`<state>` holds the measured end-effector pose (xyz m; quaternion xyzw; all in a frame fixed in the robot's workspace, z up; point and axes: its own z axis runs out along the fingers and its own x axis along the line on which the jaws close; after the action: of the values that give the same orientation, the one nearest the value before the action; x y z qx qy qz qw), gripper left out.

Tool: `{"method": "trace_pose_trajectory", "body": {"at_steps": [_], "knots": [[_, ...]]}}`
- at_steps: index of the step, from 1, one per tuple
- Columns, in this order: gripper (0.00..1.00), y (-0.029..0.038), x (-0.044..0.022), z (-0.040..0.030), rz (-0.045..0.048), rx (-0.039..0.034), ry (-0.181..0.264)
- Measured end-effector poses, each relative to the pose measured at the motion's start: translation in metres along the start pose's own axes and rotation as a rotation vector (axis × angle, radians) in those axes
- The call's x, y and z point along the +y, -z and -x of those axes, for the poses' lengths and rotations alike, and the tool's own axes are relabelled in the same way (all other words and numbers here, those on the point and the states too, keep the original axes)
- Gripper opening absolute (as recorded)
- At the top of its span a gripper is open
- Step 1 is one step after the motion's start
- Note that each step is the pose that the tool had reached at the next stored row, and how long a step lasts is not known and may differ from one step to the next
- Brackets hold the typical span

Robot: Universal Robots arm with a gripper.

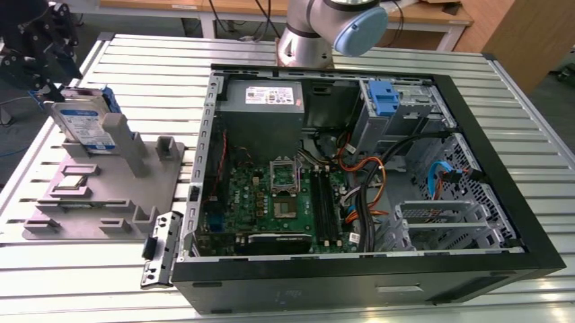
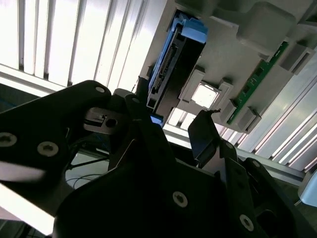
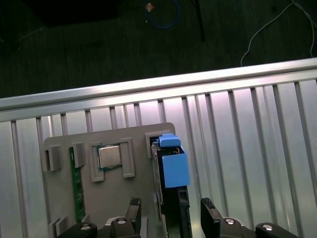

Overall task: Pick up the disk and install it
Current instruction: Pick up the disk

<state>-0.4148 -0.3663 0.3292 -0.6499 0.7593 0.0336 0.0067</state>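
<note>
The disk [image 1: 85, 124] stands on edge in a slot of the grey fixture plate [image 1: 126, 195], at the exterior view's left, with its blue-and-white label showing. Blue rails run along its sides. My gripper [image 1: 38, 64] hangs just above and behind the disk's top edge. In the first wrist view the gripper [image 3: 171, 216] is open, with one dark finger [image 3: 133, 210] on each side of the disk [image 3: 172, 166] and a gap to it on both sides. In the second wrist view the disk [image 2: 173, 64] lies beyond the open gripper [image 2: 171, 121].
An open black computer case [image 1: 503, 202] lies on the slatted metal table [image 1: 134, 60], with a motherboard [image 1: 279, 202], a grey power supply [image 1: 262, 97] and a blue bracket [image 1: 384, 99] in the drive bay. A processor chip [image 3: 110, 157] and a memory stick [image 3: 76, 183] sit on the fixture plate. The arm's base [image 1: 310, 37] stands behind the case.
</note>
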Motion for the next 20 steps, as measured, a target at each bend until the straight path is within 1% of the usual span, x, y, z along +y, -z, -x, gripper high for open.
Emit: {"method": "trace_pose_trajectory", "body": {"at_steps": [8,11,13,16,18,20], "knots": [[0.59,-0.0147,-0.0006,-0.0007,0.0008,0.0009,0.015],[0.59,-0.0197,-0.0008,-0.0009,-0.0011,0.0011,0.017],[0.59,-0.0223,-0.0009,-0.0011,-0.0047,0.0006,0.018],[0.59,-0.0233,-0.0009,-0.0011,-0.0131,-0.0005,0.019],[0.59,-0.0235,-0.0010,-0.0011,-0.0156,-0.0008,0.021],[0.59,-0.0246,-0.0010,-0.0012,-0.0200,-0.0016,0.023]]}}
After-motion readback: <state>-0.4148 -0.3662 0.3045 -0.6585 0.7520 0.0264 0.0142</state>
